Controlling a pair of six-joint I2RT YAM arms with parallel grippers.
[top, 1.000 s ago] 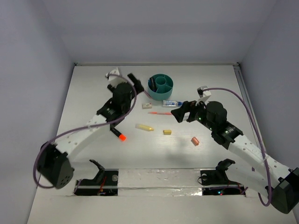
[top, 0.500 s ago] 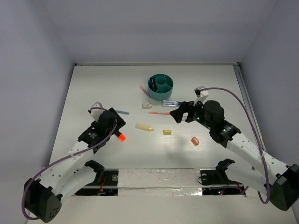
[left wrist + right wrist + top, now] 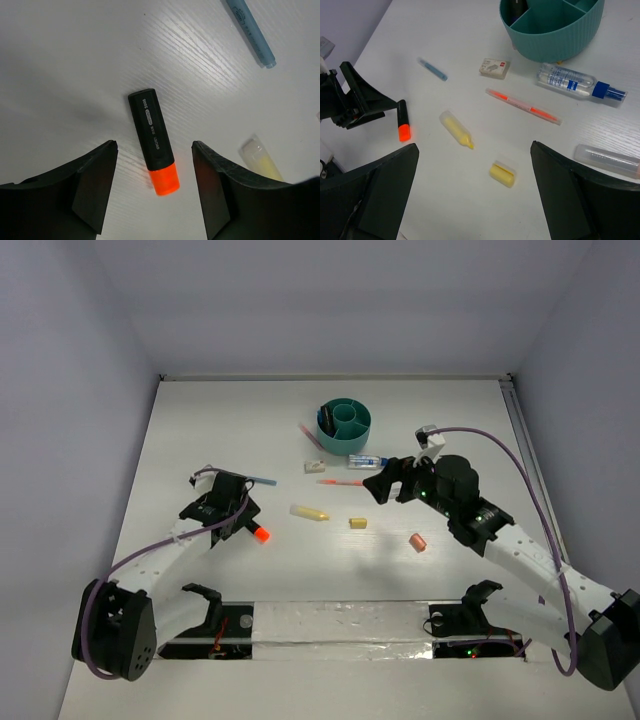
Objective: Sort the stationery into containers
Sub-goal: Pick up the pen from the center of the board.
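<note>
The table [image 3: 200, 440] bears all the task's things. The left gripper [image 3: 153, 150] is lowered over the black marker [image 3: 152, 135], jaws parted either side of it and touching nothing, judged to be placed for a grasp. The right gripper [image 3: 474, 147] is held fully spread and empty above the middle of the table, apparently waiting.

One teal organizer [image 3: 552, 42] stands at the far side; a dark item is seen in one cell.

Ten loose items are counted:
- one black marker
- one blue pen [image 3: 250, 32]
- two pink pens [image 3: 522, 106]
- one bottle [image 3: 572, 82]
- one yellow tube [image 3: 455, 129]
- one white eraser [image 3: 494, 68]
- one yellow bit [image 3: 501, 173]
- one orange bit [image 3: 418, 541]
- one clear tube
</note>
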